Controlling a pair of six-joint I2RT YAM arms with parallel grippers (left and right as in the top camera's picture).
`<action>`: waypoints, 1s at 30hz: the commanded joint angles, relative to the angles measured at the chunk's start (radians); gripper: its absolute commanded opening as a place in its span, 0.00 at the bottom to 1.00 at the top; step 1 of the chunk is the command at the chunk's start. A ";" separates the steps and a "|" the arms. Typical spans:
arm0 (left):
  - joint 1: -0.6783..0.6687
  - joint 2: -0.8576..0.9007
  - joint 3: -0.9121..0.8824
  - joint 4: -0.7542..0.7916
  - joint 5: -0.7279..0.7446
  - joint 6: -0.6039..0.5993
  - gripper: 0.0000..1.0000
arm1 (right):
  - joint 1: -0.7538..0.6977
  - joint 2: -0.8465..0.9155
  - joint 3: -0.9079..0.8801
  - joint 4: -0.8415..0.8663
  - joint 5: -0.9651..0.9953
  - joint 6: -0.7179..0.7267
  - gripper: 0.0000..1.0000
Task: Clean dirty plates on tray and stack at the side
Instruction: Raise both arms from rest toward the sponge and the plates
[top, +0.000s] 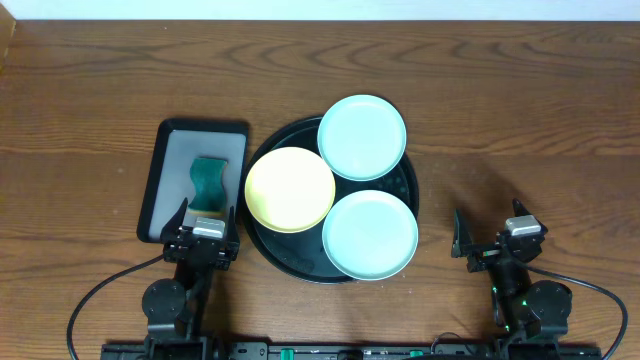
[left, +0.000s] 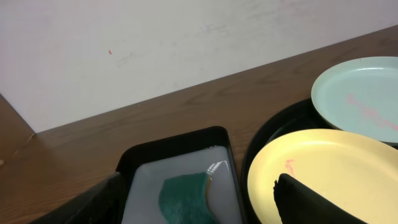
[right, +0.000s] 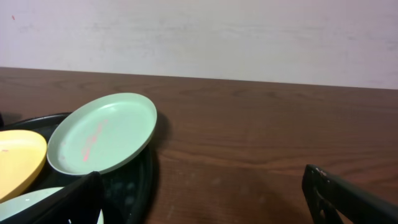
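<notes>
Jaws wide apart, plates (top: 290, 188) on tray (top: 295, 255)

overhead: tray (top: 405, 180) mostly covered, only rim arcs show | left wrist: yellow plate (left: 323, 168) cut by bottom edge, far mint plate (left: 367, 93) cut at right, sponge (left: 183, 199) cut at bottom | right wrist: near mint plate (right: 28, 202) only a sliver at bottom edge

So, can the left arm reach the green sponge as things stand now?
Probably yes. The left gripper is open just in front of the sponge, which lies uncovered in the small grey tray, with nothing between them.
</notes>
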 joint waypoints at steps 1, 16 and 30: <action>0.003 0.013 -0.025 -0.019 -0.002 0.013 0.77 | 0.008 0.000 -0.002 -0.002 -0.004 0.008 0.99; 0.003 0.012 -0.025 -0.019 -0.001 0.013 0.77 | 0.007 0.000 -0.002 0.008 0.000 0.008 0.99; 0.003 0.016 0.092 -0.026 0.029 -0.120 0.77 | 0.006 0.017 0.066 0.113 0.012 0.008 0.99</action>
